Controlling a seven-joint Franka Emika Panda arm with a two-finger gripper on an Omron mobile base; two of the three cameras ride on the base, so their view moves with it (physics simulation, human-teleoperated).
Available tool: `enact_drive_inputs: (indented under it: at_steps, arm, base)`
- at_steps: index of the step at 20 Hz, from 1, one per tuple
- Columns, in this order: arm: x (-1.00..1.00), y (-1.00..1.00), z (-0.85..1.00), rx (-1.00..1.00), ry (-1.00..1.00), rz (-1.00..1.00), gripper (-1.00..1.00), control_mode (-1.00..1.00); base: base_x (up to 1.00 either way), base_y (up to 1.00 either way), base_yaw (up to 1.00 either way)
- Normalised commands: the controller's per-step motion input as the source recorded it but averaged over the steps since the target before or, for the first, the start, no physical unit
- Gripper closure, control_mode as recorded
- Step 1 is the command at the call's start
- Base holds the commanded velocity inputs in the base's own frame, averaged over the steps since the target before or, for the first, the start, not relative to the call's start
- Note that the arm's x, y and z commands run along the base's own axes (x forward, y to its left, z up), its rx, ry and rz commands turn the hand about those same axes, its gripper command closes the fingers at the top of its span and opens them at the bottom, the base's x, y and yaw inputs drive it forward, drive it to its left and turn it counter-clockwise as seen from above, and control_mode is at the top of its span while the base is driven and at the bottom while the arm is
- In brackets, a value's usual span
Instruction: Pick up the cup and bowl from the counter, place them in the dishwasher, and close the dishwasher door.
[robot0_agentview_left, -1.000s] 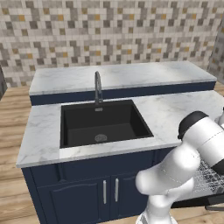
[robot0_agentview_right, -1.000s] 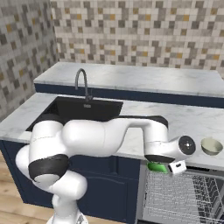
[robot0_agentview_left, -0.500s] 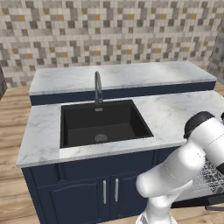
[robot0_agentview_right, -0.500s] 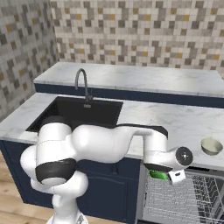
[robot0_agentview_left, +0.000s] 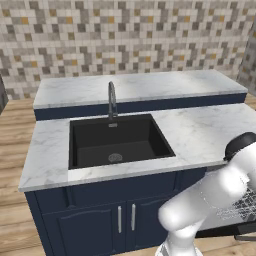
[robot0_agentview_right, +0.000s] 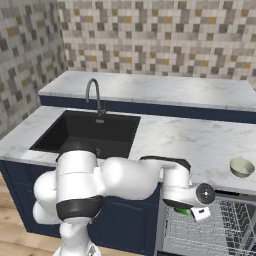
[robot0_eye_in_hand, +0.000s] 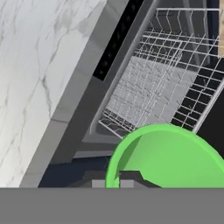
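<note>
The pincer (robot0_agentview_right: 192, 212) holds the green cup (robot0_agentview_right: 184, 211) just over the back left part of the open dishwasher's wire rack (robot0_agentview_right: 220, 235), below the worktop (robot0_agentview_right: 200, 145) edge; in the hand view the cup (robot0_eye_in_hand: 168, 157) rim hangs above the rack (robot0_eye_in_hand: 153, 87); the bowl (robot0_agentview_right: 242, 167) sits on the worktop, right of the sink (robot0_agentview_right: 87, 132).

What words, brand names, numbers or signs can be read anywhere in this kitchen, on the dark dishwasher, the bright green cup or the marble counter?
None: no readable text in any view.
The dark dishwasher shows a black strip of small dots along its top edge, too blurred to read as marks.
The bright green plastic cup, the white marble counter and the small off-white bowl are plain.
</note>
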Motion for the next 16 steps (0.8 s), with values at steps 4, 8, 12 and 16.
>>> enact_drive_inputs:
  at_steps: [4, 8, 12, 16]
  arm:
    - [0.00, -0.33, -0.39, 0.08, -0.05, 0.00, 1.00, -1.00]
    - [0.00, -0.41, -0.33, 0.15, -0.06, 0.00, 1.00, -1.00]
    - [0.00, -0.44, -0.37, 0.21, -0.04, 0.00, 1.00, -1.00]
    - [0.03, -0.41, -0.49, 0.19, 0.00, 0.00, 1.00, -1.00]
  base:
    - [0.00, 0.00, 0.00]
    - [0.00, 0.00, 0.00]
    - [0.00, 0.00, 0.00]
    - [0.00, 0.00, 0.00]
